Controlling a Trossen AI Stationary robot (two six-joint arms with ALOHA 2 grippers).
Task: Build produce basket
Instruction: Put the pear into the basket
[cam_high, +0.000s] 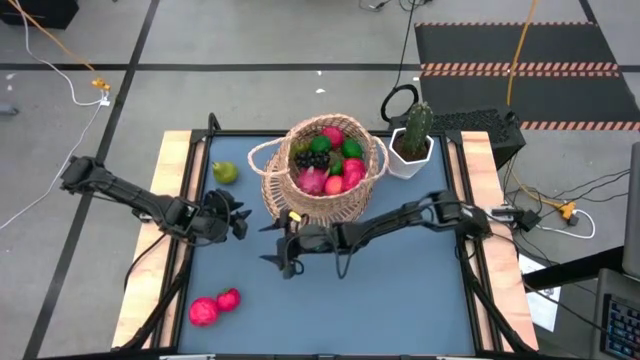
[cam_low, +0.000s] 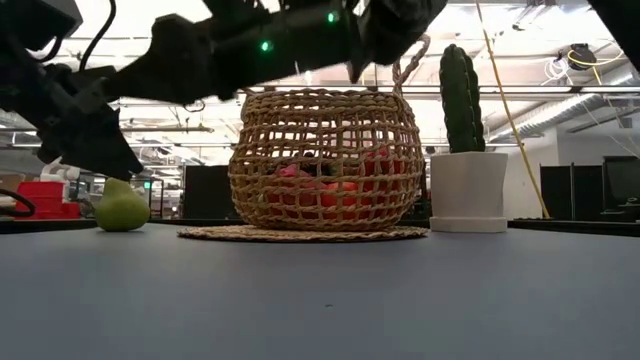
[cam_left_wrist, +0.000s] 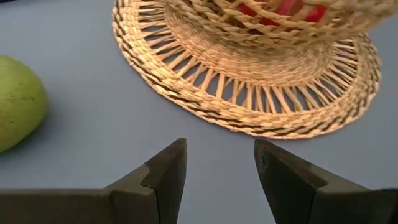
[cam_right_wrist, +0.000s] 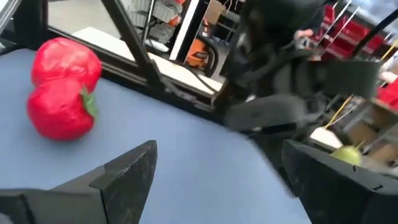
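High view: the basket (cam_high: 322, 170) sits at the back of the table (cam_high: 400, 300), full of fruit (cam_high: 330, 160). The right pincer (cam_high: 283, 258) hangs just in front of the basket, fingers apart, holding nothing. Two red fruits (cam_high: 212, 307) lie well off to its side near the front edge, with bare table between. The left pincer (cam_high: 238, 215) is beside the basket's flat rim, fingers apart and empty too. A green pear (cam_high: 225, 172) lies just behind it. A cactus (cam_high: 415, 130) in a white pot (cam_high: 408, 160) stands on the basket's far side.
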